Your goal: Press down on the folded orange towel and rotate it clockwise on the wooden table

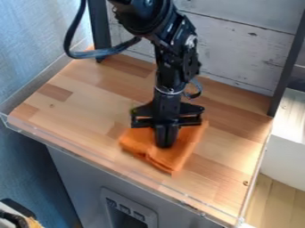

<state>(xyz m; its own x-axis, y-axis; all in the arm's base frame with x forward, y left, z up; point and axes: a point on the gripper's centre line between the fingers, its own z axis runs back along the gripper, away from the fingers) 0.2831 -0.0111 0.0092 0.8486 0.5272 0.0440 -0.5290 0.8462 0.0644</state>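
The black gripper [164, 143] points straight down over the middle of the wooden work surface, its fingers together and their tips against an orange cloth [179, 155]. The cloth lies folded and slightly rumpled, spreading to both sides of the fingers, with a crease just in front of them and a corner pointing towards the front edge. Part of the cloth is hidden behind the gripper. Whether a pinch of fabric is caught between the fingertips I cannot tell.
The wooden top [89, 104] has a clear raised rim [107, 161] along its front. Dark posts stand at the back left [99, 29] and right [289, 67], before a whitish plank wall [244, 44]. A white box-like object [286, 147] is beyond the right edge.
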